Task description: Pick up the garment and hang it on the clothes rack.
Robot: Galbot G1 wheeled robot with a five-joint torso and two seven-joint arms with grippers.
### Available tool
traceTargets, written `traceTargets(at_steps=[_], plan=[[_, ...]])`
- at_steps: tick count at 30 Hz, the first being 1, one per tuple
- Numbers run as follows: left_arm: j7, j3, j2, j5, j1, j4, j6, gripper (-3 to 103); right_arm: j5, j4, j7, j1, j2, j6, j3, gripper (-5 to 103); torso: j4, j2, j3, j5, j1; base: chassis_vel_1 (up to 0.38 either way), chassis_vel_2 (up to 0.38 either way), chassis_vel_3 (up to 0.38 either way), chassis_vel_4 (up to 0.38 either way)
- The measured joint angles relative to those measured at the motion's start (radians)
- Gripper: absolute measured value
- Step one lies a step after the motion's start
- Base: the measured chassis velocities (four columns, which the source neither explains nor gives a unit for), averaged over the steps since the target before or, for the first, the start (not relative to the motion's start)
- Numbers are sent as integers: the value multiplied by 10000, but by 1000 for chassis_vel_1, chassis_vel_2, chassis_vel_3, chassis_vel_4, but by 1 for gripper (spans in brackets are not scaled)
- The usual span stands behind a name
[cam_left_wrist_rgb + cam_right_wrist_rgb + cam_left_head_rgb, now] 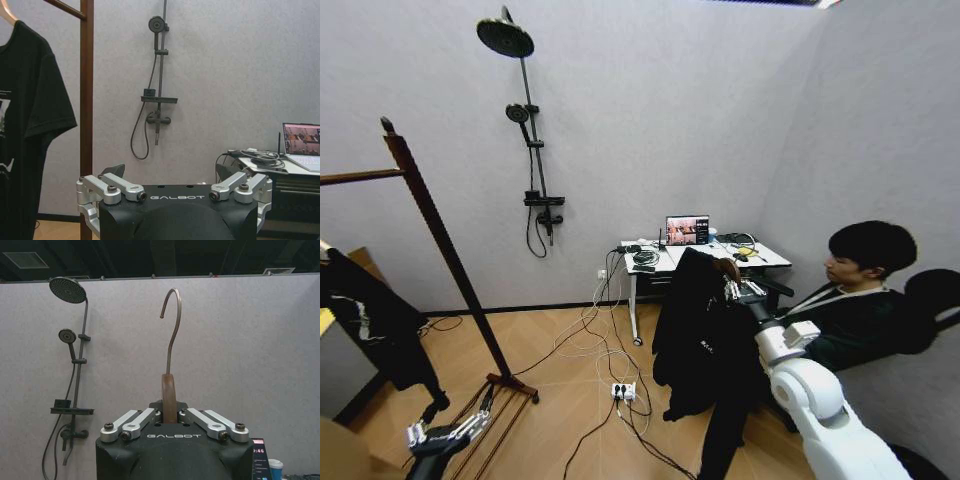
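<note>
The long black garment (695, 335) hangs limp from a wooden hanger (168, 392), whose metal hook (172, 325) stands upright. My right gripper (732, 290) is shut on the hanger's neck and holds the garment up in front of the desk, right of centre. The clothes rack (440, 235), dark reddish-brown wood, stands far to the left, with its rail (360, 177) running off the left edge; its post (87, 100) also appears in the left wrist view. My left gripper (450, 430) hangs low near the rack's foot, open and holding nothing.
A black T-shirt with a white graphic (370, 315) hangs on the rack's rail. A shower fixture (530, 150) is on the back wall. A desk (650, 262) with a laptop stands behind the garment. Cables and a power strip (623, 390) lie on the floor. A seated person (860, 300) is close to my right arm.
</note>
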Motion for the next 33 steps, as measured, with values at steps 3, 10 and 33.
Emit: traceTargets(at_steps=[3, 10, 33], plan=[[0, 0, 0, 0, 0, 0, 0, 100, 35, -109, -11, 112, -32, 0, -59, 9, -1, 0, 0, 0, -1, 52, 51, 67, 46], [0, 0, 0, 0, 0, 0, 0, 100, 131, -251, -64, 338, -119, 0, -141, 9, -1, 0, 0, 0, -3, 80, 56, 64, 79], [0, 0, 0, 0, 0, 0, 0, 100, 406, -141, -133, 748, -507, -270, -194, 9, -2, 0, 0, 0, -3, 122, 117, 121, 116]])
